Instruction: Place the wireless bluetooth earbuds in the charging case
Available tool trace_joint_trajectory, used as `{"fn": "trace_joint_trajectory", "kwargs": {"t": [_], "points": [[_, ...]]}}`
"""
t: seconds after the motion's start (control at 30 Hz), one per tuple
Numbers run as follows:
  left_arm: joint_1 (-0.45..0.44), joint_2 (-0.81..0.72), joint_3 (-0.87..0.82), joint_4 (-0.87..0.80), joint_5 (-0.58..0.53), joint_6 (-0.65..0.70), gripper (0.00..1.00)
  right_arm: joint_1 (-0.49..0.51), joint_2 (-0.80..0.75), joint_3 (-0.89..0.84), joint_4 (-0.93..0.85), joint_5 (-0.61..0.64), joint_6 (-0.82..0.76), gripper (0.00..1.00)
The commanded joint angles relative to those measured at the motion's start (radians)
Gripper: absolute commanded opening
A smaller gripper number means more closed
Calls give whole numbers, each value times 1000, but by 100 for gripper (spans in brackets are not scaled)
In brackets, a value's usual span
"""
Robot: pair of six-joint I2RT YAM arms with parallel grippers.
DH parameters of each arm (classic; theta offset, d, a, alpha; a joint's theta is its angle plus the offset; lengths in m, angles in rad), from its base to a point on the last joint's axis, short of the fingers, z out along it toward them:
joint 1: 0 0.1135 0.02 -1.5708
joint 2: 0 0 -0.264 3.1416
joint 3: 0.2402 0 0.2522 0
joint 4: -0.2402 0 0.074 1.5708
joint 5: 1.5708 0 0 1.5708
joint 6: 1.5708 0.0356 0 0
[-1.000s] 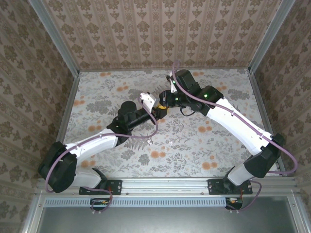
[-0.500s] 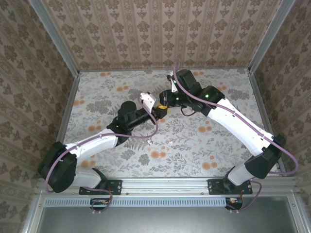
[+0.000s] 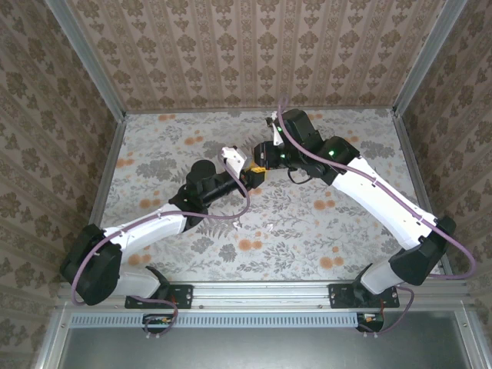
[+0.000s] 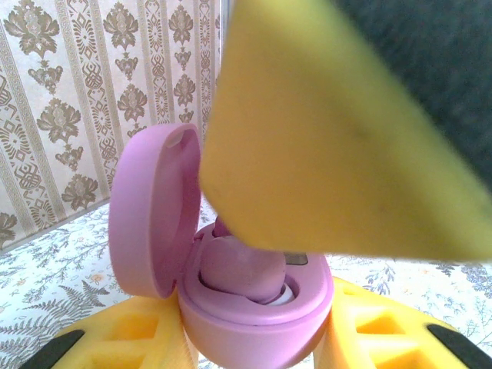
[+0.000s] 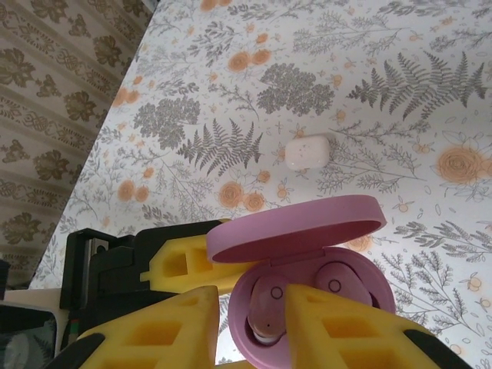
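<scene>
The charging case [image 5: 307,284] sits mid-table between the left gripper's [image 4: 257,342] fingers, two earbuds [image 5: 336,283] inside it. The right gripper [image 5: 255,301] straddles its rim. A smaller case [image 5: 307,151] lies apart on the table [image 5: 430,69].

One pink case [image 5: 296,231] is there, its lid up. Two pink earbuds sit inside it: a first earbud [image 5: 269,296] and a second earbud [image 5: 334,283], side by side. One white case [image 5: 307,151] lies on the table [image 5: 400,69], apart from the pink case. Two robot arms meet at the pink case, the left arm [image 3: 154,223] and the right arm [image 3: 377,196]. Each carries one gripper, the left gripper [image 3: 250,177] and the right gripper [image 3: 263,163].
</scene>
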Motion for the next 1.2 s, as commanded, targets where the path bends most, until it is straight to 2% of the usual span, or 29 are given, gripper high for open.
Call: {"fn": "trace_joint_trajectory", "kwargs": {"t": [0.0,0.07,0.13,0.27,0.67,0.83,1.0,1.17], "points": [[-6,-23,39,36,16,8,37,3,-65,-1,35,42,4,31],[-5,-25,39,36,19,10,37,-3,-76,-11,51,28,6,31],[-5,-24,41,35,22,13,37,-16,-74,-12,62,-44,8,30],[-5,-25,44,35,27,13,37,-25,-50,-27,81,-131,25,25],[-5,-38,48,21,35,18,37,-30,-15,-56,55,-159,34,23],[-5,-37,43,18,36,19,37,-40,-75,-65,109,-155,41,25],[-5,-35,47,15,67,20,37,-109,-149,-79,144,-117,29,29],[-5,-35,59,-7,115,31,37,-226,-130,-67,122,-239,39,31]]}}
